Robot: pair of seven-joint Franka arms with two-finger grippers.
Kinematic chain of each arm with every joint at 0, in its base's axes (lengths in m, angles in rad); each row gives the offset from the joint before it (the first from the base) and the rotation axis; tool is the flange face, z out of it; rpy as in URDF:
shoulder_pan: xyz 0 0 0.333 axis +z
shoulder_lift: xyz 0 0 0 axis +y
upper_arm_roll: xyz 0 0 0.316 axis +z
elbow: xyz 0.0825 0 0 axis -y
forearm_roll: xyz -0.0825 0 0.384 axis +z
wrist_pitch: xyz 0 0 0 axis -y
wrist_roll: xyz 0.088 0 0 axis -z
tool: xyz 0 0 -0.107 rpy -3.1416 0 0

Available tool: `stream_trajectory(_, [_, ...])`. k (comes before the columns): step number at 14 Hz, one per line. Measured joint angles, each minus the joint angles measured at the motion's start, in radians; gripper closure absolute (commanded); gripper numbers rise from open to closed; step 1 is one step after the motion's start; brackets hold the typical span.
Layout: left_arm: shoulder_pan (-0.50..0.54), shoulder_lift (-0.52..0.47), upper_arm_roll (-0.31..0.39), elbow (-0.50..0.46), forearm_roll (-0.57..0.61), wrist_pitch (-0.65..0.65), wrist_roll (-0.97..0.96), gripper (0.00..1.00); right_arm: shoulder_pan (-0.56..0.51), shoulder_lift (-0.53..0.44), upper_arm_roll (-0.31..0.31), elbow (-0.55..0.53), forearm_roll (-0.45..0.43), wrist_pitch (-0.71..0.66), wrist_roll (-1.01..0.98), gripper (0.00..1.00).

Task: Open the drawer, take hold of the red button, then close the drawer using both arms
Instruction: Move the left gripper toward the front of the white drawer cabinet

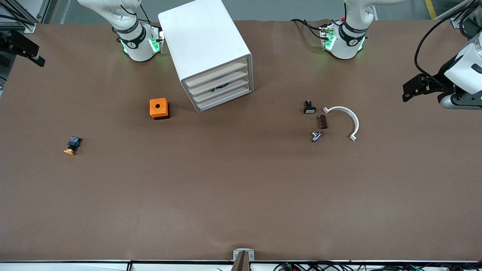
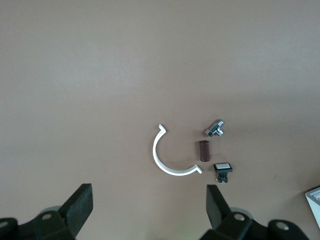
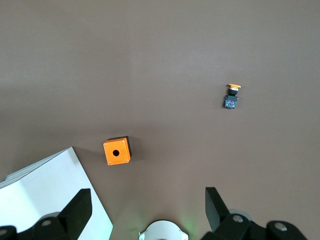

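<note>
The white drawer cabinet (image 1: 211, 49) stands between the two arm bases with all its drawers shut. Its corner also shows in the right wrist view (image 3: 50, 195). A small dark thing (image 1: 219, 87) shows at the top edge of a middle drawer; I cannot tell what it is. No red-capped button is in view. My left gripper (image 1: 408, 91) hangs open and empty in the air at the left arm's end of the table, its jaws wide apart in the left wrist view (image 2: 148, 207). My right gripper (image 1: 35, 56) hangs open and empty at the right arm's end, also shown in the right wrist view (image 3: 147, 207).
An orange box with a hole (image 1: 159, 108) sits beside the cabinet. A yellow-capped button (image 1: 72, 145) lies toward the right arm's end. Toward the left arm's end lie a white curved piece (image 1: 348, 116), a brown cylinder (image 1: 322, 121), a metal fitting (image 1: 316, 136) and a white-capped part (image 1: 309, 107).
</note>
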Motion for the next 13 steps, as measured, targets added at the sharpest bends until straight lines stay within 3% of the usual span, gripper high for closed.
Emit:
stream_trajectory(9, [0.001, 0.004, 0.000, 0.000, 0.000, -0.002, 0.000, 0.00, 0.000, 0.000, 0.000, 0.000, 0.001, 0.000, 0.000, 0.00])
stream_trajectory(13, [0.007, 0.049, 0.001, -0.001, 0.000, -0.005, -0.001, 0.00, 0.000, 0.000, 0.000, 0.000, 0.001, 0.000, 0.000, 0.00])
